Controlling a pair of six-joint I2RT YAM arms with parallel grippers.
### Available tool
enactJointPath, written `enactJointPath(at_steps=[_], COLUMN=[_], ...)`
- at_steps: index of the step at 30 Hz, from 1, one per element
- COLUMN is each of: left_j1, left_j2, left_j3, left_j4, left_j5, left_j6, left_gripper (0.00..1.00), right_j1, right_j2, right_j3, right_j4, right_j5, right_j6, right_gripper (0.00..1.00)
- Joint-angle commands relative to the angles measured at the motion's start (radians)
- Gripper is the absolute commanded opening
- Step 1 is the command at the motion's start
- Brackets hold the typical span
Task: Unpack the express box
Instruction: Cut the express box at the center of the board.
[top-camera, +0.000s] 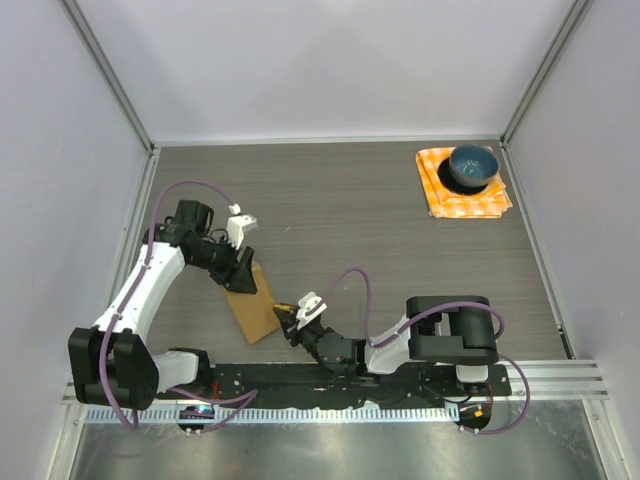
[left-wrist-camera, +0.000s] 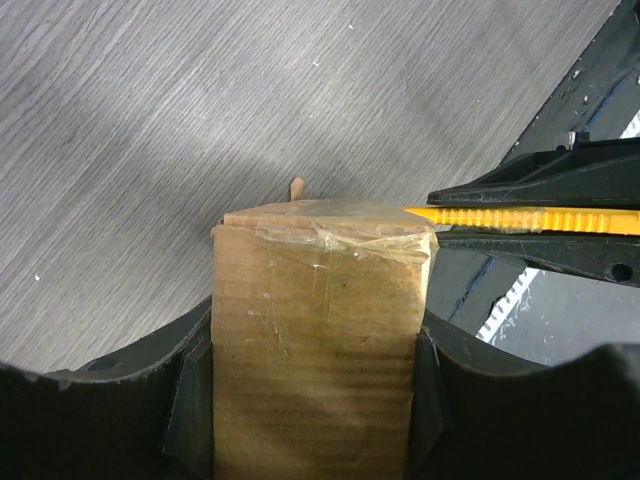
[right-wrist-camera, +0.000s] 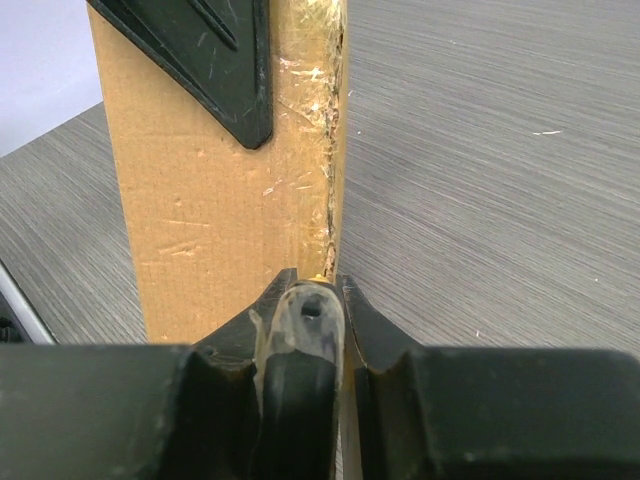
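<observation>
Top external view: the express box is held up lower left of centre. Its upper end is pinched in the left claw, and the right claw grips a yellow cutter against the box's right edge. I count one box, one cutter and two claws, plus one blue bowl on one orange checked cloth at upper right.

Left wrist view: the box is clamped by its two sides, and the cutter's tip meets the tape at centre right. If the blade pushes harder than that clamp holds, I'd expect the box to twist or slide out.

Right wrist view: the cutter lines up with the tape running up the frame. If it drifts off, it could gouge the cardboard or whatever is inside. The left claw's finger at the top sits just beside that line.
</observation>
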Motion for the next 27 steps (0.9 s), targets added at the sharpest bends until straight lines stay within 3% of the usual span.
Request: enactJointPath(at_steps=[1,27], left_j1=[0.032,0.043], left_j2=[0.021,0.023], left_j3=[0.0,0.002], left_j4=[0.135,0.134], left_j5=[-0.056,-0.057], left_j6=[0.063,0.071], left_gripper=[0.4,0.4], right_j1=[0.068,0.084], right_j2=[0.096,0.122], right_j3=[-0.082,-0.066], right_j4=[-0.449,-0.519], right_j5=[-0.198,-0.202], right_j6=[0.132,0.18], right_gripper=[0.01,0.01])
